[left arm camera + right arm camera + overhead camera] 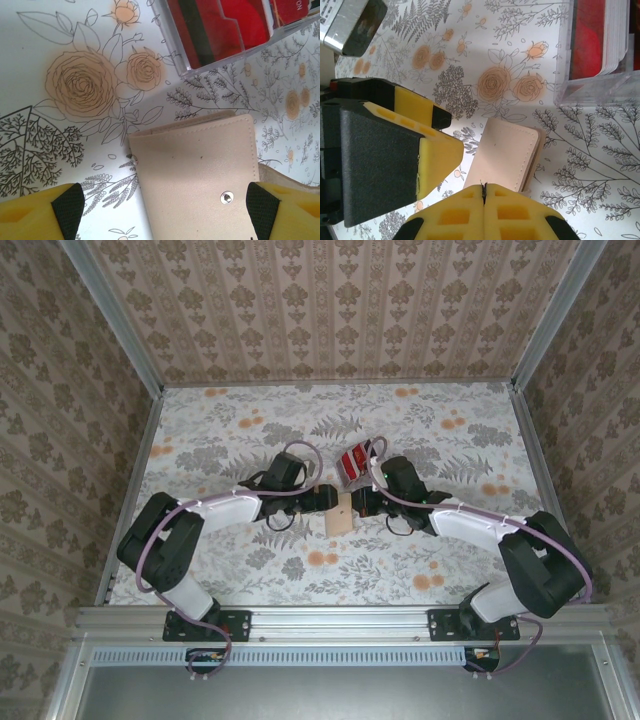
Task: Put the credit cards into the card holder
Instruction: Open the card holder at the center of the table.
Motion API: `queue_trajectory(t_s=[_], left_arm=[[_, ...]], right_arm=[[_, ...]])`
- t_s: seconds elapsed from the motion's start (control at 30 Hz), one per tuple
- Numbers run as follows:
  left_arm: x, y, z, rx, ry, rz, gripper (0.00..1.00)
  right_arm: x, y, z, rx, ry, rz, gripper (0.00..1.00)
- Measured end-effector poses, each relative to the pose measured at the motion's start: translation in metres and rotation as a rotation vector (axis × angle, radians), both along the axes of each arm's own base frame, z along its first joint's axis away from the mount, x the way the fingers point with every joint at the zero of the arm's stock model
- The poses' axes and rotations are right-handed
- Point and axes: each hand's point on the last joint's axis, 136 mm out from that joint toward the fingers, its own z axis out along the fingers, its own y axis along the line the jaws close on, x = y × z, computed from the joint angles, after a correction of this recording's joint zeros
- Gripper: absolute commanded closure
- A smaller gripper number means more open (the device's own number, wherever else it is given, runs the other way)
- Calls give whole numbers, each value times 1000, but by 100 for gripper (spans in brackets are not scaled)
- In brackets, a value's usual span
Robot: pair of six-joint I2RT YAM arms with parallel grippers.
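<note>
Above the flowered table point(230, 430), centre frame: your left gripper point(322, 502) and right gripper point(361, 502) meet nose to nose over the tan card holder point(340, 517), which lies flat and folded shut. The credit cards point(357, 459), mostly red, wait just beyond it.

From the left wrist, you see those jaws spread wide and holding nothing. The black pads point(67, 205) stand either side of the holder, and its snap stud point(226, 198) sits close to the right-hand finger. The cards stand on edge in a clear case point(172, 40).

From the right wrist, your jaws are pressed together at the holder's near edge. Whether they pinch a sliver of it, you cannot tell.

The holder looks light, soft-skinned and floppy at the fold, and likely to slide on the printed sheet. You would do well to pin one cover while lifting the other at its free edge by the stud. The cards look stiff, thin and slick, so take one by its exposed top edge, since the flat faces offer little purchase.
</note>
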Motion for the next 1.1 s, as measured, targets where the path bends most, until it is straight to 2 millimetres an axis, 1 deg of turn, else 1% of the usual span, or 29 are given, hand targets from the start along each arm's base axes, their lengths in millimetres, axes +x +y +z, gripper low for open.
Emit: queue_trajectory(t_s=[0.2, 0.27, 0.33, 0.5, 0.77, 0.87, 0.97, 1.1], left_arm=[[-2, -11, 7, -21, -10, -28, 13], [-2, -13, 9, -27, -13, -33, 13], [-2, -14, 10, -31, -15, -36, 16], [-1, -17, 12, -44, -18, -44, 16], [0, -20, 11, -59, -23, -52, 17], [0, -21, 11, -60, -23, -52, 21], [0, -21, 11, -62, -21, -53, 30], [0, -21, 11, -64, -21, -51, 31]], right_arm=[[-2, 0, 4, 46, -15, 4, 93], [-5, 0, 10, 69, -29, 9, 93], [-7, 0, 17, 89, -51, 11, 92], [-7, 1, 31, 128, -92, 17, 92], [-8, 5, 37, 162, -106, 37, 92], [-8, 5, 39, 167, -112, 39, 92], [-8, 5, 41, 168, -116, 38, 92], [-6, 0, 37, 154, -109, 17, 92]])
